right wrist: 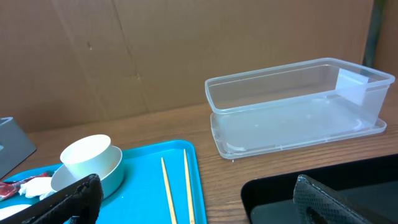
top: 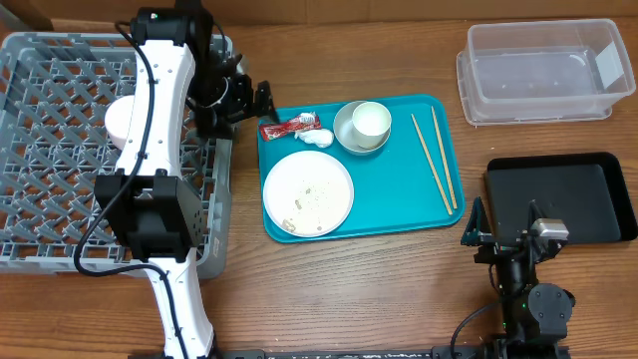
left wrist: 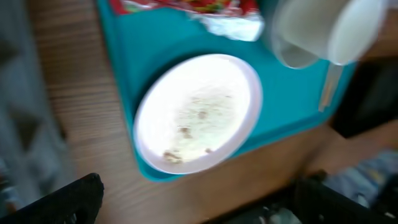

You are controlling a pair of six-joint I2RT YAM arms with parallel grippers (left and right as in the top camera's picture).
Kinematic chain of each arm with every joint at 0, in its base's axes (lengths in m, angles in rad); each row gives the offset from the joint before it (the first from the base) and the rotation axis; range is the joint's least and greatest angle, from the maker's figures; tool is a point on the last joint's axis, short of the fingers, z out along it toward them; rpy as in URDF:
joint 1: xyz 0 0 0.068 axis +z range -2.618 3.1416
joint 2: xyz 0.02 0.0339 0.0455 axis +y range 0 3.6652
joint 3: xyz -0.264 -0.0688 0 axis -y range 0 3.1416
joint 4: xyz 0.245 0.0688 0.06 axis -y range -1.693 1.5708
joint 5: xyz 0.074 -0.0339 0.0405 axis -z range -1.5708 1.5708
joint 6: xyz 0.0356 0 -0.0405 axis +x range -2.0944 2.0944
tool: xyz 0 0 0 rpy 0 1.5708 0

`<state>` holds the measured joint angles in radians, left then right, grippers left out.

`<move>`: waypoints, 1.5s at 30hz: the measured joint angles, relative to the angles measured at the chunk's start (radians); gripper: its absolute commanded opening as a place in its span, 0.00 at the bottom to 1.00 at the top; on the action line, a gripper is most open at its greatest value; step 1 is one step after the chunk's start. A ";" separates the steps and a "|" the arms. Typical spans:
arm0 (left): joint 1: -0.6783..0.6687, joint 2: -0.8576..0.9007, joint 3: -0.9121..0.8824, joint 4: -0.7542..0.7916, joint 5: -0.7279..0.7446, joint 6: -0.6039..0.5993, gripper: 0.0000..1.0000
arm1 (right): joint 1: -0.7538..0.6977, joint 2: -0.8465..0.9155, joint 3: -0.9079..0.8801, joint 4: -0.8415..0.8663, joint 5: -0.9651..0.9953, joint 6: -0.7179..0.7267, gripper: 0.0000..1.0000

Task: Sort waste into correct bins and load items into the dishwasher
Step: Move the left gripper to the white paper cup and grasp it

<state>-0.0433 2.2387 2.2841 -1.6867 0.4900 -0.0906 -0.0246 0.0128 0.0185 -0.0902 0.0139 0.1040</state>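
Observation:
A round white plate [top: 308,193] with loose food scraps lies on the teal tray [top: 399,199]. A red wrapper [top: 291,126] and a white tissue wad [top: 319,138] lie at the tray's far left. A small white cup [top: 370,120] sits in the light grey bowl [top: 349,135]. Two chopsticks [top: 436,160] lie at the tray's right. My left gripper [top: 249,100] is open and empty, over the table between the grey dish rack [top: 50,160] and the tray; its view shows the plate [left wrist: 196,112]. My right gripper [top: 506,224] is open and empty by the black tray [top: 568,194]. The clear tub [top: 543,70] stands far right.
A white round item [top: 118,120] lies in the rack, partly hidden by my left arm. The right wrist view shows the tub [right wrist: 298,106], chopsticks [right wrist: 177,186], cup [right wrist: 87,155] and a cardboard wall [right wrist: 155,50] behind the table.

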 measured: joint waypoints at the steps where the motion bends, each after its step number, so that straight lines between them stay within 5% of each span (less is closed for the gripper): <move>1: -0.001 0.000 0.000 -0.001 0.029 0.008 1.00 | 0.000 0.000 0.000 0.000 0.000 0.000 1.00; 6: -0.039 0.000 0.000 -0.001 0.123 0.064 0.80 | 0.000 0.000 0.000 0.000 0.000 0.001 1.00; 13: -0.229 0.000 0.000 0.013 0.059 0.064 0.76 | 0.000 0.000 0.000 0.000 0.000 0.001 1.00; 19: -0.387 0.000 0.000 0.168 -0.116 -0.072 0.44 | 0.000 0.000 0.000 0.000 0.000 0.001 1.00; 32: -0.529 0.000 0.000 0.585 -0.320 -0.196 0.53 | 0.000 0.000 0.000 0.000 0.000 0.001 1.00; 45: -0.611 0.073 0.000 0.614 -0.463 -0.001 0.59 | 0.000 0.000 0.000 0.000 0.000 0.000 1.00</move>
<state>-0.6540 2.3116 2.2845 -1.0725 0.0269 -0.0917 -0.0246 0.0128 0.0185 -0.0898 0.0135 0.1043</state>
